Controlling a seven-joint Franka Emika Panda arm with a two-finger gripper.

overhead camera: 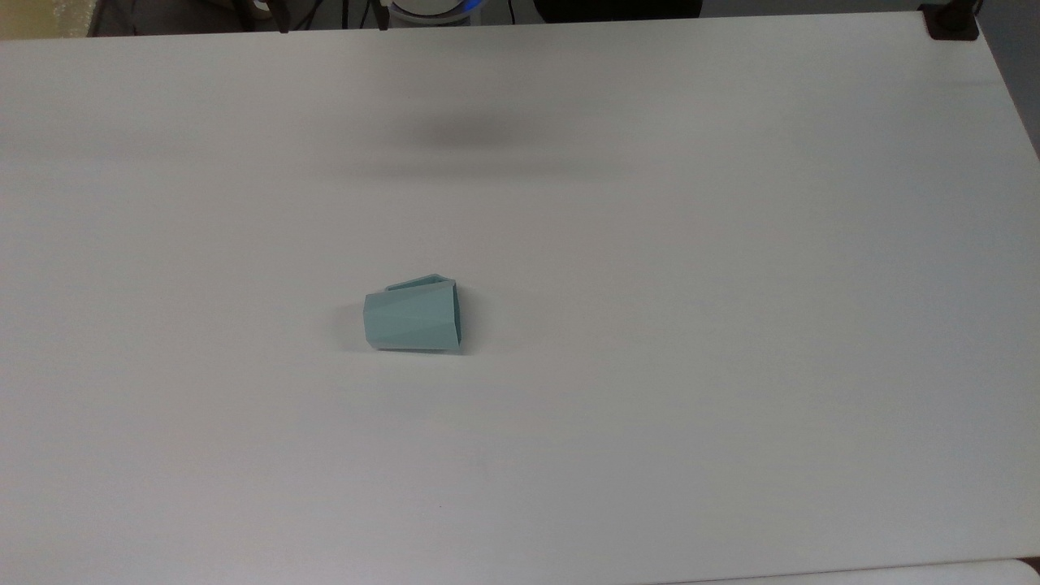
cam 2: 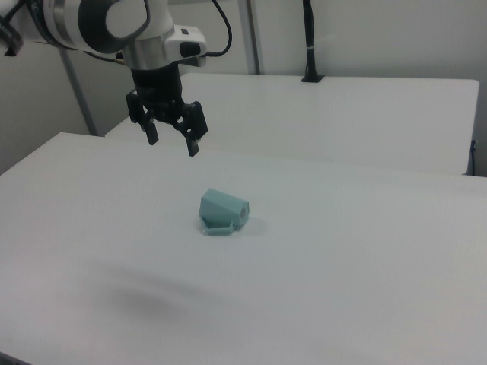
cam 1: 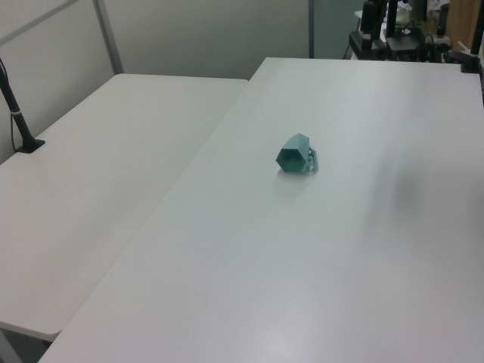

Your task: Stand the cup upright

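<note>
The robot's black 2-finger hand (cam 2: 172, 140) is hanging in the air above the white bench (cam 2: 365, 258), its fingers spread apart and gripping nothing, pointing down. In the right view it is sitting up and to the right view's left of the small pale teal plastic cup with flat angular facets (cam 2: 222, 211), well clear of it. The white arm (cam 2: 114, 23) is reaching in from the right view's upper left corner.

The cup (overhead camera: 413, 318) is lying on its side on the bench (overhead camera: 731, 325), near the middle. In the top view its wider polygonal rim is facing the top view's right and its narrower base the top view's left, with the small handle along its far side. In the left view the cup (cam 1: 296, 153) is showing its hexagonal open rim toward the camera. A 2nd white bench (cam 1: 98, 197) is standing beside the first.
</note>
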